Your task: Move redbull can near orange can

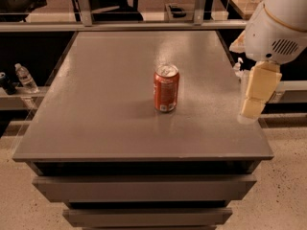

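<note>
The orange can stands upright near the middle of the grey tabletop; it is orange-red with a silver top and a small white patch near its base. My gripper hangs from the white arm at the right, over the table's right edge, well to the right of the can and not touching it. No redbull can shows anywhere in view.
The table is a grey cabinet with drawers below its front edge. A clear water bottle and a dark object sit on a low shelf to the left. Chairs and a rail stand behind the table.
</note>
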You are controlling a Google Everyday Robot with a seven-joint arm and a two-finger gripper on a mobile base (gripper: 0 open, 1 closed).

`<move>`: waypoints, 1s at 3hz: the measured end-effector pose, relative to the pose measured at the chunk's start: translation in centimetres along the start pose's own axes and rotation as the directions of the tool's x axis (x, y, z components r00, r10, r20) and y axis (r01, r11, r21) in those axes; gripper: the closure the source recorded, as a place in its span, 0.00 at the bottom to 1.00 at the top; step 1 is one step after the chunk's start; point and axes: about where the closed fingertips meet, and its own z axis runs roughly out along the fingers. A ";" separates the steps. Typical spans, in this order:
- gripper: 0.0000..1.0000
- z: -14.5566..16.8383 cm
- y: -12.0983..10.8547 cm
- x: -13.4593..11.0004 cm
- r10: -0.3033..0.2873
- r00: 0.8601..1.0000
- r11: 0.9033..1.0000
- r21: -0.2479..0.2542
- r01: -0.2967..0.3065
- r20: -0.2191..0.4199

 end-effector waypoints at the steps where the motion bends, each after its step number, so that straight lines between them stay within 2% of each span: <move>1: 0.00 1.5 -2.0 -0.8 0.015 1.000 1.000 -0.027 -0.015 -0.013; 2: 0.00 3.7 -5.0 -0.9 0.056 0.997 0.997 -0.049 -0.058 -0.049; 3: 0.00 5.4 -7.8 -0.8 0.071 0.995 0.996 -0.047 -0.074 -0.066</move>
